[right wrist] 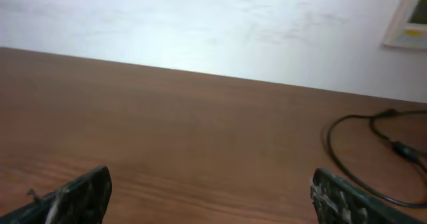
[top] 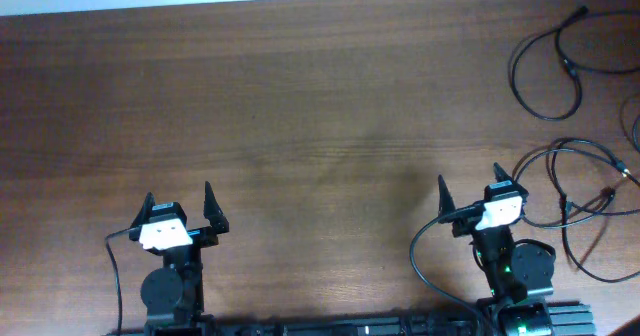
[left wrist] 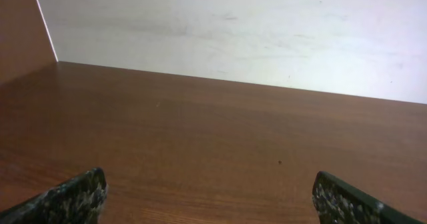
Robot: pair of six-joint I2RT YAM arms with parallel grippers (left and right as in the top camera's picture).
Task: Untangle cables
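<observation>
The table (top: pixel 300 96) is a broad slab of reddish-brown wood with fine grain running across it, smooth and faintly glossy. The cables (top: pixel 513 76) lie at its far right side: thin, flexible black cords, one forming an open, roughly oval loop near the upper right corner, the others sprawling in overlapping curves lower down, just beside the right arm, with small plug ends showing among them (how many separate cords there are I cannot tell). The left gripper (top: pixel 179 196) sits near the front edge at the left, well apart from every cord, its two dark pointed fingers spread wide with only bare wood between them. The right gripper (top: pixel 470 184) stands at the front right, equally wide open and holding nothing; the lower curves lie close to its right, but whether any of them touches it cannot be told. Both carry a white block on top, with a thicker black wire curling off each. From the left wrist, the finger pads (left wrist: pixel 73 196) look dark and speckled, rough in texture, framing empty grain below a pale wall (left wrist: pixel 233 24). From the right wrist, a curved stretch of black cord (right wrist: pixel 327 144) rests flat on the wood toward the right, beyond similarly speckled pads (right wrist: pixel 80 194), and a white rectangular panel (right wrist: pixel 408 21) hangs on the wall.
</observation>
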